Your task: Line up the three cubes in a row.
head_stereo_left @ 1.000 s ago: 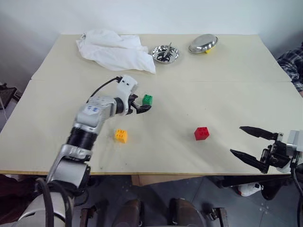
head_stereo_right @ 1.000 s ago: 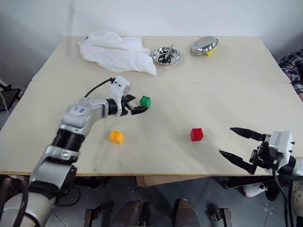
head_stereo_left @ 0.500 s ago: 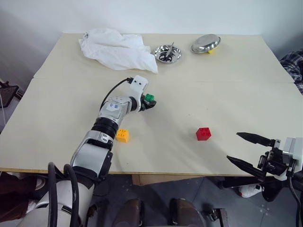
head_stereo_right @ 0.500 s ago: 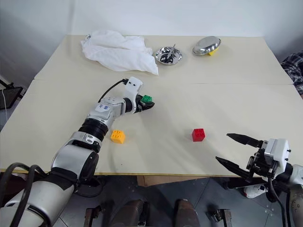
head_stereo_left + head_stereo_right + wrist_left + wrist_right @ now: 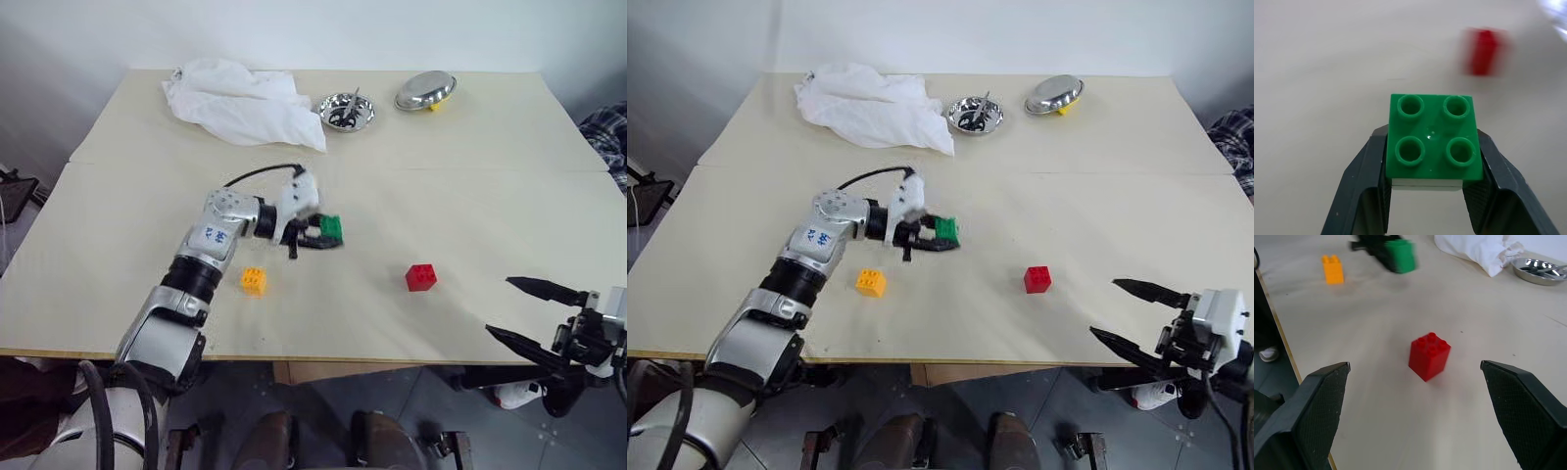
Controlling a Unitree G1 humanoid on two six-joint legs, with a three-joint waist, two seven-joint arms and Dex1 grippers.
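Table (image 5: 470,206), pale top:
- Green cube (image 5: 332,227): clamped between the fingers of the left gripper (image 5: 328,239), near the middle of the table, studs up
- Orange-yellow cube (image 5: 254,281): on the table near the front edge, beside the left arm
- Red cube (image 5: 421,277): on the table to the right of the green one, well apart
- Right gripper (image 5: 524,315): fingers spread wide, nothing between them, over the front right part of the table
- White cloth (image 5: 240,100), two steel bowls (image 5: 342,110) (image 5: 423,90): far side

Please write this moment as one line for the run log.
left tool: shut on green cube | right tool: open, idle | orange cube, red cube: on table
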